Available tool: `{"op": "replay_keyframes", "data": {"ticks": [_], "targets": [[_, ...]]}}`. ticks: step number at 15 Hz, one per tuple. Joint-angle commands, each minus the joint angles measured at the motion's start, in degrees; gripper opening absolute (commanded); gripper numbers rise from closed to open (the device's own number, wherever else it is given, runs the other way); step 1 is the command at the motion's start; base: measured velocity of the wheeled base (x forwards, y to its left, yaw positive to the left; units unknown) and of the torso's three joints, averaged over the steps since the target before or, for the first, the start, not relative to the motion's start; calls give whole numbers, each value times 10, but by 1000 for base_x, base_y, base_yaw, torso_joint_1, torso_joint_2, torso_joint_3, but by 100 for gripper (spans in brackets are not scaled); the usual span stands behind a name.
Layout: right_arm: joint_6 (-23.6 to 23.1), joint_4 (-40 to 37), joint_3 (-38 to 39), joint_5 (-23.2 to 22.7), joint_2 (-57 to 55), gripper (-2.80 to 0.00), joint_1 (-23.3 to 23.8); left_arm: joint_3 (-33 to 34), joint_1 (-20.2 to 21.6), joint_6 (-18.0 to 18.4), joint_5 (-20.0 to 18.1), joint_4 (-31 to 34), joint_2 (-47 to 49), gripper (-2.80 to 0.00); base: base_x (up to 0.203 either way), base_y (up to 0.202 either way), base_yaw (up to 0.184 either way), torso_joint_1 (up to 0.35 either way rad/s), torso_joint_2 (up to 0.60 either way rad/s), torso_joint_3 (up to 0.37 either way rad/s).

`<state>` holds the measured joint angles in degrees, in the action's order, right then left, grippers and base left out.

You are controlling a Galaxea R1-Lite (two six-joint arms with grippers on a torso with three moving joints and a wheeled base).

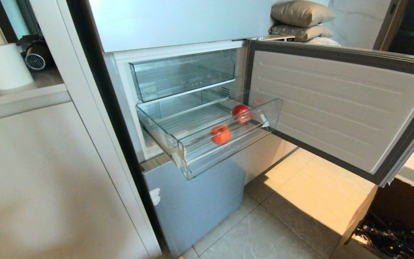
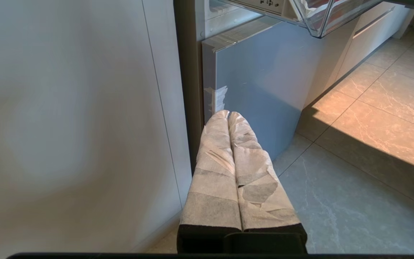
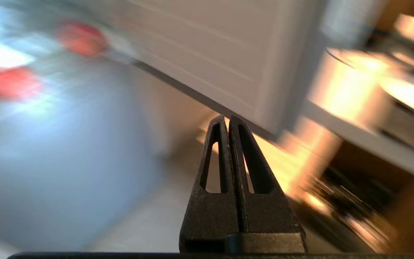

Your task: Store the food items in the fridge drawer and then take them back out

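Note:
The fridge (image 1: 192,201) has its middle door (image 1: 336,108) swung open to the right. The clear fridge drawer (image 1: 225,153) is pulled out. Inside it lie a glossy red apple (image 1: 241,112) near the back right and an orange-red round fruit (image 1: 220,134) nearer the front. Neither arm shows in the head view. My left gripper (image 2: 228,114) is shut and empty, low before the fridge's lower panel, under the drawer (image 2: 318,18). My right gripper (image 3: 226,118) is shut and empty, right of and below the drawer; one red fruit (image 3: 81,37) and a second red fruit (image 3: 11,82) show blurred.
A second clear bin (image 1: 182,73) sits pushed in above the drawer. Beige cabinets (image 1: 49,180) stand left of the fridge, with a white cylinder (image 1: 4,66) on their shelf. An open cardboard box of cables (image 1: 390,230) stands under the door's outer end. Tiled floor (image 1: 282,223) lies below.

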<state>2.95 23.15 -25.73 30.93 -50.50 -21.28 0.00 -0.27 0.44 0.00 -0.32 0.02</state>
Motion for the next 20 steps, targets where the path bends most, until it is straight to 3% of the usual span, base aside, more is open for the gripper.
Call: {"op": "replay_keyframes", "data": {"ticks": [1,2,3,5,6,8,9,11,14,20], "targets": [[-1,-30,89,20,122,-280,41,1,0,0,0,0,-2,-280,0,0,0,0,0,0],[-8,-35,129,5,150,-280,68,1,0,0,0,0,-2,-280,0,0,0,0,0,0],[-23,-37,164,-43,178,-280,102,1,0,0,0,0,-2,-280,0,0,0,0,0,0],[-55,-66,226,-250,274,-280,155,1,0,0,0,0,-1,-280,0,0,0,0,0,0],[-61,-100,236,-294,316,-280,168,1,0,0,0,0,-1,-280,0,0,0,0,0,0],[-74,-201,248,-314,402,-280,190,1,0,0,0,0,-2,-280,0,0,0,0,0,0],[-76,-214,251,-318,443,-280,197,1,0,0,0,0,-2,-280,0,0,0,0,0,0],[-83,-228,255,-321,505,-280,205,1,0,0,0,0,-1,-280,0,0,0,0,0,0],[-67,-236,257,-320,505,-280,211,1,0,0,0,0,-1,-280,0,0,0,0,0,0],[-80,-237,257,-319,505,-280,211,1,0,0,0,0,-2,-280,0,0,0,0,0,0]]}}
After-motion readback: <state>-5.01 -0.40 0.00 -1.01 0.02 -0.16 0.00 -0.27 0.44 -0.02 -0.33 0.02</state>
